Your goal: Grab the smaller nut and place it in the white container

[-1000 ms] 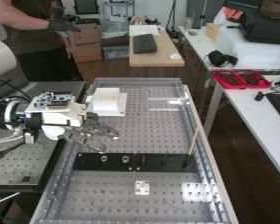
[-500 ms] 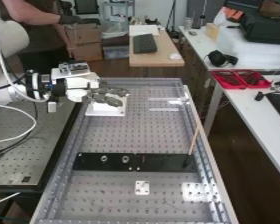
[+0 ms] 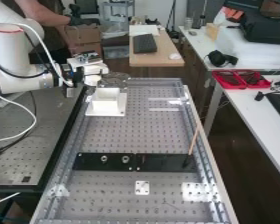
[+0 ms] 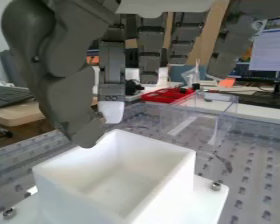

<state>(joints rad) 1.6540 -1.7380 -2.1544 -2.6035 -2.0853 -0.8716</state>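
Observation:
The hand [image 3: 116, 79] is at the far left part of the bench in the high view, just beyond and above the white container [image 3: 107, 106]. In the wrist view the hand [image 4: 63, 75] hangs over one rim of the open-topped white container [image 4: 165, 192], whose floor looks bare where it shows. Low in the high view, the larger nut [image 3: 104, 158] and the bearing [image 3: 125, 159] stand on the black bar [image 3: 164, 162]. I cannot make out the smaller nut at its place on the bar or in the hand.
A thin wooden stick [image 3: 194, 140] stands upright on the bar's right part. A clear box [image 4: 197, 117] stands beyond the container. A white plate [image 3: 142, 188] lies near the front, and metal rails [image 3: 207, 160] edge the bench.
From above the bar's left part, the hand has swung away toward the far end and up beyond the container. The larger nut, bearing and container have kept their places.

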